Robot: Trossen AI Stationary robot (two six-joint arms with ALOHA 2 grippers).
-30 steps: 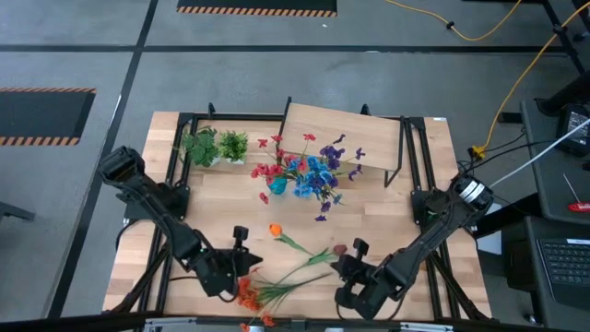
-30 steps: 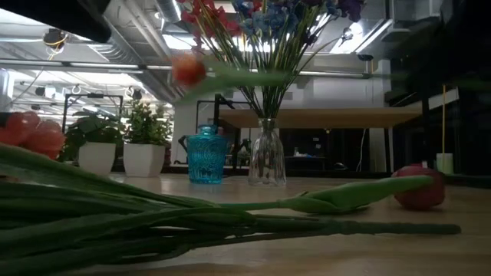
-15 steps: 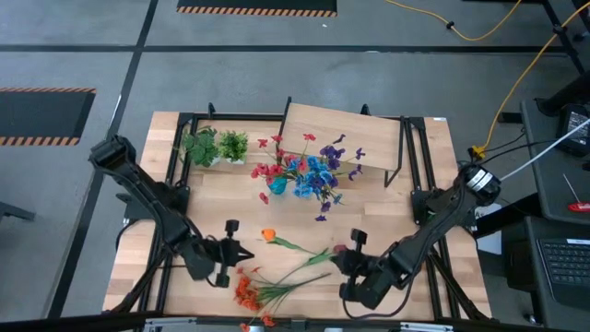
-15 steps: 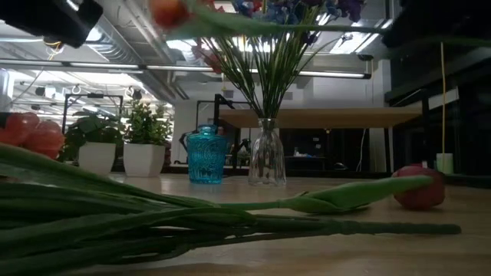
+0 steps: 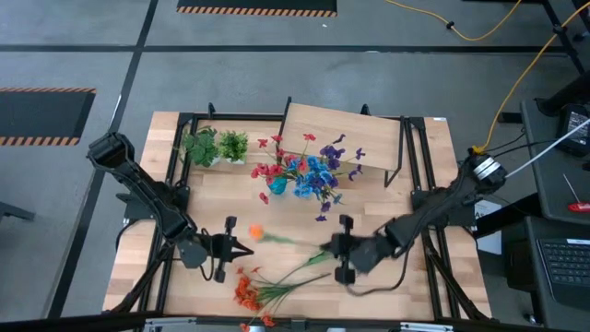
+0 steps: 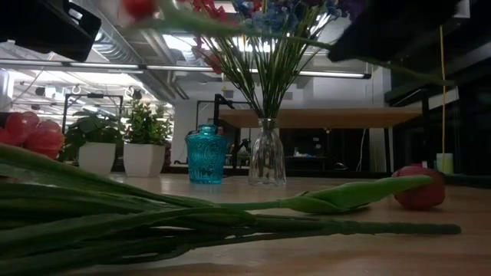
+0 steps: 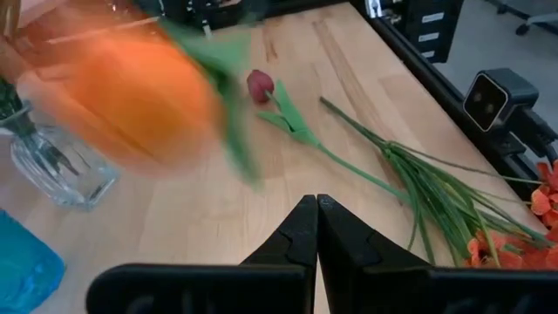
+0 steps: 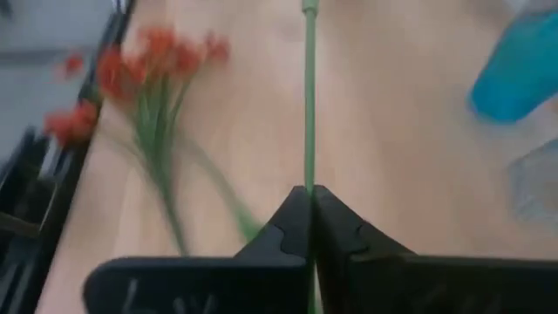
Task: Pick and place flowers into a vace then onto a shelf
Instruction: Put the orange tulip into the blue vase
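Flowers are in three places. One orange tulip is lifted off the table, a little below the centre of the high view. Its green stem runs to the right, into the right gripper. The fingers of this gripper are pressed together on the stem; in the right wrist view the thin stem goes straight out from between the two dark fingers. The bloom shows large and blurred in the upper left of the left wrist view.

The left gripper is just left of the tulip bloom in the high view. Its fingers are together and hold nothing.

More flowers lie flat on the table in the lower middle of the high view: an orange spray with long green stems, and a red tulip beside them.

A bunch with red, blue and purple blooms stands in a clear glass vase near the centre of the table, next to a blue glass jar. The shelf is behind them, in the upper middle of the high view.
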